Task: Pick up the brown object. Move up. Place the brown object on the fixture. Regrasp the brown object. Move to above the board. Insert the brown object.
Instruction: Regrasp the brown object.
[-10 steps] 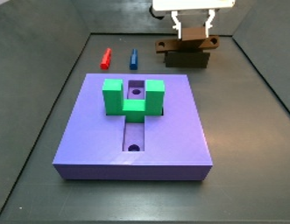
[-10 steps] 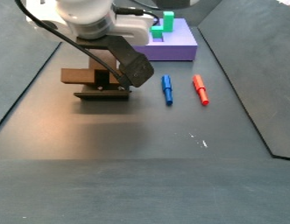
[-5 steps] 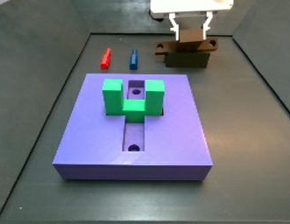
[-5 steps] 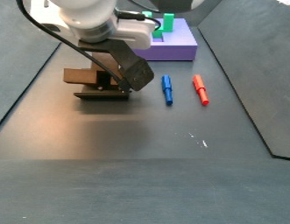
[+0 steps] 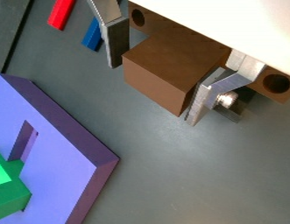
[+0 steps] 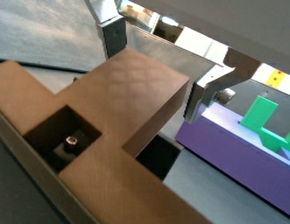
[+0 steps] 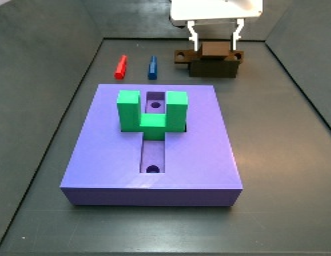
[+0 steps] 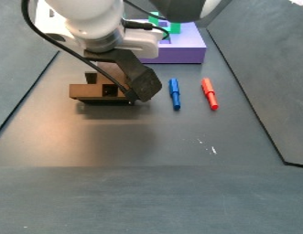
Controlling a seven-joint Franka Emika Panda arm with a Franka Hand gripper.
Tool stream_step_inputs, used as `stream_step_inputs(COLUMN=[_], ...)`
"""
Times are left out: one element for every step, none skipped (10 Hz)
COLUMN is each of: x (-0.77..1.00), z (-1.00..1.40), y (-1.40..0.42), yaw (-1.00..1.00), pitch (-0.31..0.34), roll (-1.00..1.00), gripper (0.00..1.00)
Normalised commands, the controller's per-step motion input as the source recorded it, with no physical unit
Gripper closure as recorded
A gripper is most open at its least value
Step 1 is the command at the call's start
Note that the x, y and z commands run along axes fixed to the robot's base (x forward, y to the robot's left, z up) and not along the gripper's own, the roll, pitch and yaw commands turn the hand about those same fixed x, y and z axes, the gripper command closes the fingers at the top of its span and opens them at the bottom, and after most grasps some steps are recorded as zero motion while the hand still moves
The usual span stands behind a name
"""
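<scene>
placement on the fixture, regrasp pending

you see the brown object point(image 5: 173, 74) resting on the fixture point(image 7: 216, 66), well apart from the board point(image 7: 101, 160); the gripper point(image 5: 159, 79) straddles it, fingers point(image 5: 209, 96) beside its flanks, seemingly not clamped; regrasp, transfer and insertion are likely left.

The dark grey floor point(image 7: 281, 180) is matte and closed in by low, dark side walls point(image 7: 48, 100) that slope outward, with a back wall point(image 7: 121, 25) across the far edge. Soft, even light leaves a pale sheen on the floor's open stretch point(image 8: 129, 174). A few tiny white specks point(image 8: 205, 144) dot it.
</scene>
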Motion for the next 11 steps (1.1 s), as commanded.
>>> stream_step_inputs(x=[-0.22, -0.16, 0.00, 0.16, 0.21, 0.24, 0.36, 0.68, 0.43, 0.03, -0.05], z=[0.81, 1.00, 1.00, 0.93, 0.85, 0.43, 0.42, 0.41, 0.00, -0.07, 0.00], y=[-0.06, -0.15, -0.22, -0.25, -0.25, -0.47, -0.43, -0.07, 0.00, 0.22, 0.20], yaw=[-0.09, 0.00, 0.00, 0.00, 0.00, -0.04, -0.10, -0.14, -0.30, -0.11, 0.01], pitch=[0.151, 0.014, 0.017, 0.069, 0.014, -0.086, -0.109, 0.000, 0.000, -0.023, 0.111], roll=[0.80, 0.55, 0.63, 0.76, 0.79, 0.43, 0.36, 0.50, 0.98, 1.00, 1.00], gripper=[0.00, 0.00, 0.00, 0.00, 0.00, 0.00, 0.00, 0.00, 0.00, 0.00, 0.00])
